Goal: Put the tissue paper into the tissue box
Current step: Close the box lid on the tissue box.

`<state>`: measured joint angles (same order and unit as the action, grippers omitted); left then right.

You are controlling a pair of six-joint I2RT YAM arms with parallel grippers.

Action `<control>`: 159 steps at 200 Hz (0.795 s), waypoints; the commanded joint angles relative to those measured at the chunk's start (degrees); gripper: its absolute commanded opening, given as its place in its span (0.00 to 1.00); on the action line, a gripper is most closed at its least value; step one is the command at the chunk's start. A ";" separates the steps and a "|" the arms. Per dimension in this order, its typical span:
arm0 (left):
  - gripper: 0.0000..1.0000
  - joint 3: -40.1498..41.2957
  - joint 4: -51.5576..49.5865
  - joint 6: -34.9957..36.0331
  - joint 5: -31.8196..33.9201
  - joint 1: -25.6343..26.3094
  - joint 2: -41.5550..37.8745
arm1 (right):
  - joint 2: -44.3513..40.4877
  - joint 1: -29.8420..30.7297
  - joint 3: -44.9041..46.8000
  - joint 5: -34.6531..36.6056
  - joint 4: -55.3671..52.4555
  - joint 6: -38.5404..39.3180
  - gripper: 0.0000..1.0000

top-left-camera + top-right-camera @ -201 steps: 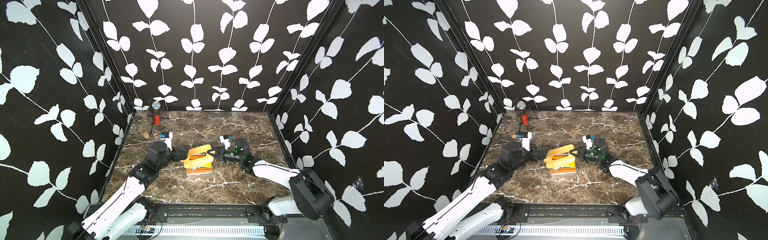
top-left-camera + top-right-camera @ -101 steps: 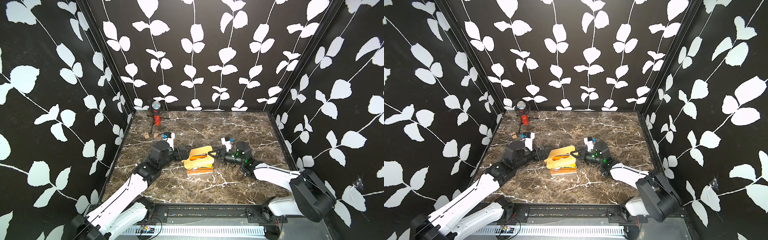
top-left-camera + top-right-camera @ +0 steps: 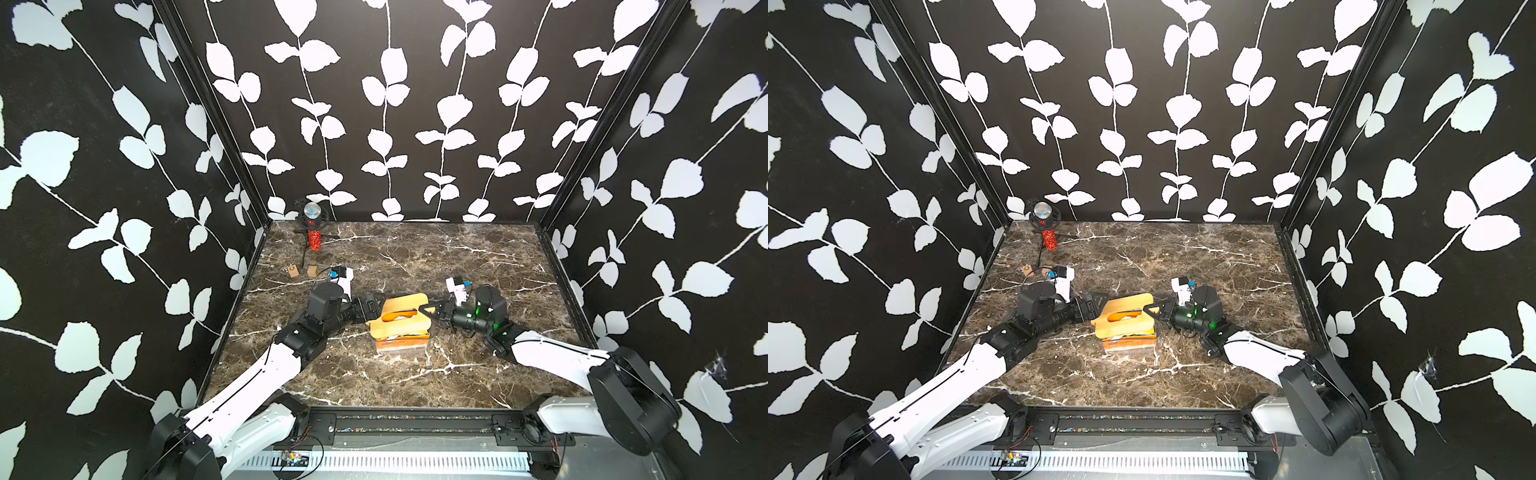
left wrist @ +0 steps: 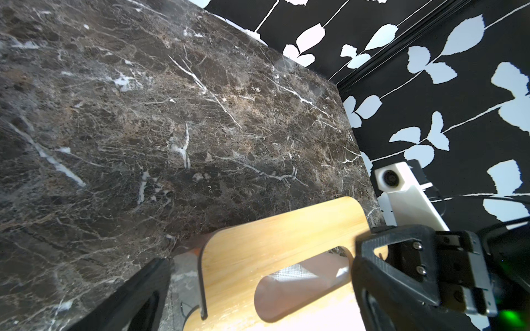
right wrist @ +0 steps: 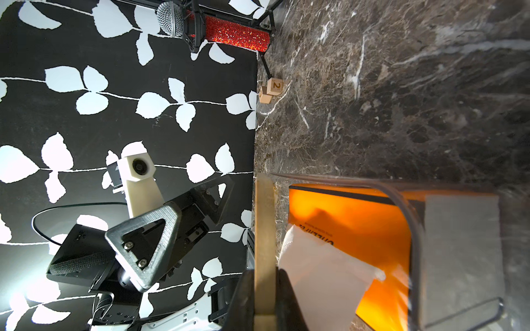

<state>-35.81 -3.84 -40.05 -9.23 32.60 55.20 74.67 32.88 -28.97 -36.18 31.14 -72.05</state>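
**Status.** Insertion appears complete. The tissue paper (image 5: 358, 226) lies inside the tissue box (image 3: 401, 350), a clear container standing at the middle of the worktop (image 3: 415, 257). The pack's orange face shows through the transparent walls. The bamboo lid (image 3: 405, 302) is not seated. It hangs tilted over the box opening, with its oval slot above the pack.

**Pincers.** The right pincer (image 3: 432, 309) is clamped on one end of the lid. The left pincer (image 3: 374, 308) has its jaws apart just beside the opposite end and grips nothing.

**Remaining, as I judge it.** Level the lid, bring the white tissue sheet (image 5: 321, 272) to the slot, and lower the lid onto the rim.

**View differences.**
- Both top views give the overall layout. They also show a microphone (image 3: 311, 210) and two wooden cubes (image 3: 312, 270) near the far corner on the left arm's side, well apart from the work.
- The right wrist view shows the lid edge-on between the two fingers. It also shows a gap between lid and pack, with the sheet standing up toward the lid. The top views do not make this gap plain.
- The left wrist view shows the sheet through the slot, and the right pincer's hold from the opposite side.
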 commanded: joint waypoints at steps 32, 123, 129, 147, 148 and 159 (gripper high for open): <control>0.99 1.14 3.17 -1.20 -1.11 0.00 0.86 | -2.70 1.92 -1.88 9.43 -23.85 4.66 0.00; 0.99 3.92 8.57 -6.70 -4.82 -0.05 5.04 | 6.51 1.14 -0.29 7.09 -21.40 8.01 0.00; 0.99 4.07 8.78 -6.92 -4.91 -0.01 5.16 | 6.71 0.92 -0.07 6.87 -21.33 8.14 0.00; 0.99 3.98 8.94 -6.97 -5.43 -0.02 5.36 | 6.24 0.02 0.38 6.05 -21.21 8.59 0.00; 0.99 3.95 8.93 -7.01 -5.44 -0.05 5.40 | 6.13 -0.04 0.39 6.04 -21.21 8.64 0.00; 0.99 3.83 8.96 -6.87 -5.45 0.01 5.46 | 5.12 -0.51 0.21 5.86 -21.46 8.85 0.00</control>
<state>-32.60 2.55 -46.28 -13.15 32.58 60.80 77.97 33.98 -32.84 -36.07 27.03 -69.56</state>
